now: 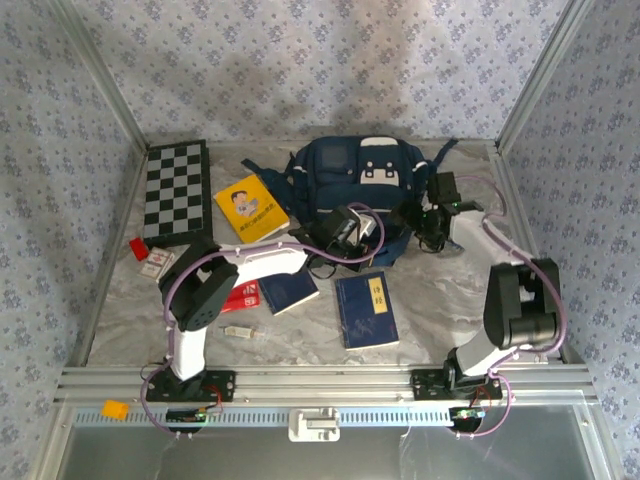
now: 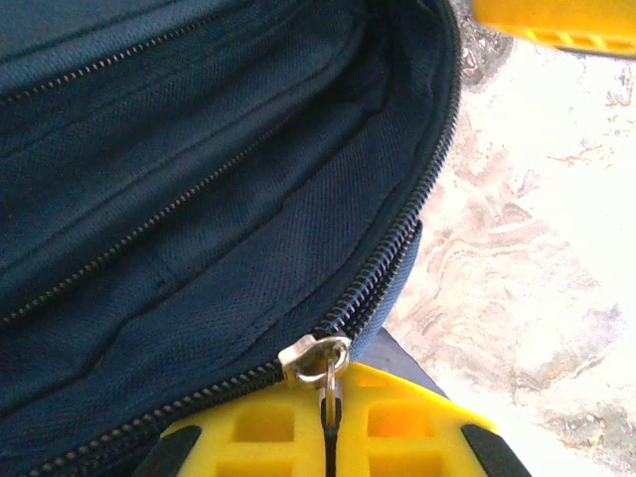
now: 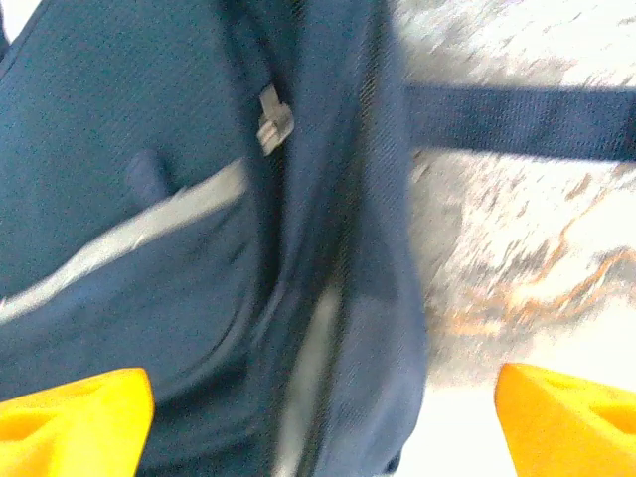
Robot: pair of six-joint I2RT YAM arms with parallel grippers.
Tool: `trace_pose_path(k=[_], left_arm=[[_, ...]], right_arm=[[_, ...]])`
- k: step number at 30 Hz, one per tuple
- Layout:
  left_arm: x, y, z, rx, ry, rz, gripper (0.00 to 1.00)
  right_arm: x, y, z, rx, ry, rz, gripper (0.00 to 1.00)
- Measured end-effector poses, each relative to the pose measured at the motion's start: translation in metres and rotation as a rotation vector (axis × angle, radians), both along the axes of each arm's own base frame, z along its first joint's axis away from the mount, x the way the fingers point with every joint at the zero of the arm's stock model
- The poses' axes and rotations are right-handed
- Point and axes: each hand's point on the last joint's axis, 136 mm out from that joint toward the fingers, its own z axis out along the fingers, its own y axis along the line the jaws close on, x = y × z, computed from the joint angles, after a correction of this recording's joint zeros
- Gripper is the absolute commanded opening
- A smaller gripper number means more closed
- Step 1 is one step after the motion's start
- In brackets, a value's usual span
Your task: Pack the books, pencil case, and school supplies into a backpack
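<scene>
Marbled surface [image 1: 440, 300]: left pincer [image 2: 328, 429] clamped on backpack [image 1: 355, 170] zipper pull [image 2: 316, 356], right pincer [image 3: 320, 409] agape; opening step, next drag it wider.

Navy backpack [image 1: 355, 175] (white trim), yellow book [image 1: 251, 208], 2 dark-blue books [image 1: 366, 309]
</scene>
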Motion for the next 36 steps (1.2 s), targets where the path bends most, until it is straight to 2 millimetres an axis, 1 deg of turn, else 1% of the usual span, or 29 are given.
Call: trace_pose_path(k=[1,4,5,8,10,13,16,18,20,22,23,24,26,27,30,34,36], left_arm=[[0.001,-0.001,0.001,-0.002,-0.002,0.000,0.00],[0.002,-0.002,0.004,-0.008,-0.007,0.000,0.00],[0.002,-0.002,0.004,-0.009,-0.008,-0.001,0.00],[0.003,-0.003,0.005,-0.015,-0.016,-0.004,0.00],[0.002,-0.004,0.004,-0.020,-0.017,-0.011,0.00],[0.000,-0.004,0.003,-0.030,-0.020,-0.020,0.00],[-0.001,-0.004,0.002,-0.038,-0.023,-0.026,0.00],[-0.002,-0.003,0.002,-0.042,-0.024,-0.029,0.00],[-0.002,-0.004,0.004,-0.046,-0.028,-0.029,0.00],[-0.002,-0.003,0.005,-0.049,-0.030,-0.029,0.00],[-0.002,-0.003,0.006,-0.050,-0.032,-0.029,0.00],[-0.002,-0.002,0.007,-0.051,-0.034,-0.027,0.00],[-0.002,-0.001,0.009,-0.055,-0.042,-0.026,0.00],[-0.002,-0.001,0.011,-0.058,-0.046,-0.026,0.00],[-0.004,0.001,0.015,-0.058,-0.060,-0.032,0.00],[-0.006,0.014,0.019,-0.060,-0.078,-0.024,0.00],[-0.005,0.027,0.020,-0.059,-0.080,-0.009,0.00]], right_arm=[[-0.010,0.006,0.005,0.000,-0.007,0.011,0.95],[-0.037,0.014,0.013,0.006,-0.012,0.005,0.96],[-0.044,0.016,0.015,0.016,-0.014,-0.001,0.95],[-0.054,0.024,0.013,0.060,0.001,-0.023,0.89],[-0.055,0.028,0.009,0.077,0.020,-0.040,0.87],[-0.049,0.034,0.006,0.108,0.020,-0.072,0.80],[-0.039,0.040,0.003,0.151,0.013,-0.109,0.70],[-0.034,0.045,-0.004,0.160,0.021,-0.120,0.63],[-0.032,0.050,-0.011,0.145,0.041,-0.122,0.52],[-0.030,0.055,-0.015,0.139,0.043,-0.124,0.40],[-0.030,0.056,-0.015,0.136,0.042,-0.128,0.34],[-0.029,0.055,-0.016,0.131,0.041,-0.134,0.25],[-0.029,0.053,-0.016,0.127,0.041,-0.143,0.13],[-0.028,0.052,-0.016,0.126,0.042,-0.146,0.08],[-0.027,0.052,-0.012,0.130,0.043,-0.141,0.00],[-0.027,0.048,-0.009,0.149,0.052,-0.128,0.00],[-0.027,0.041,-0.007,0.150,0.052,-0.129,0.00]])
